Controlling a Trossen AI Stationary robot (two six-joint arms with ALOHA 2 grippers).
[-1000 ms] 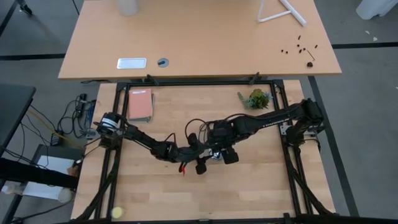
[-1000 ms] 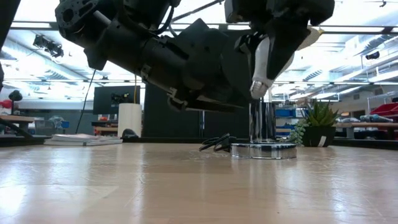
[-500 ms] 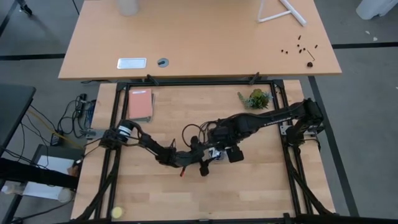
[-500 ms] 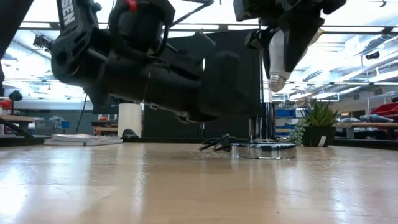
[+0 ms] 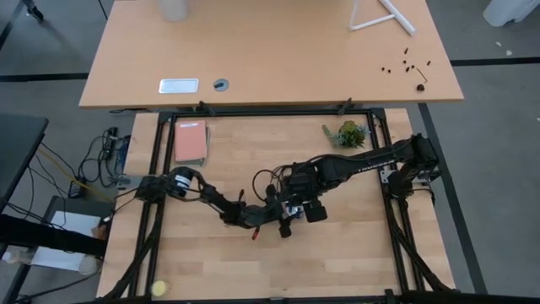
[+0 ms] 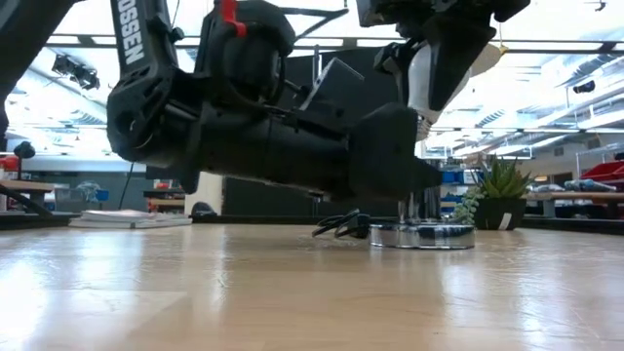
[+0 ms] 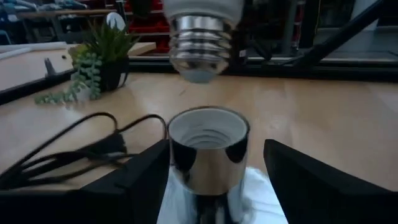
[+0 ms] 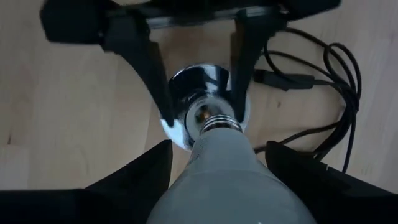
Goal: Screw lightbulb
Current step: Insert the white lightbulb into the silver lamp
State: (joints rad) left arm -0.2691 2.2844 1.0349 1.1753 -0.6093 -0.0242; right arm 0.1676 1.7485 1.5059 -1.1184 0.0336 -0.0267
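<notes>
With my right gripper (image 8: 219, 186) pinching the lightbulb (image 7: 202, 34) just above the socket (image 7: 208, 155), which my left gripper (image 7: 214, 180) straddles with jaws spread, I should lower it straight, threads centred.

The lightbulb (image 8: 214, 165), white and pear-shaped with a ribbed silvery screw end (image 7: 200, 45), hung upright, screw end downward, just above the open threaded mouth of the chrome socket (image 7: 208, 152), apart from it, near the middle of the high view's frame.
</notes>
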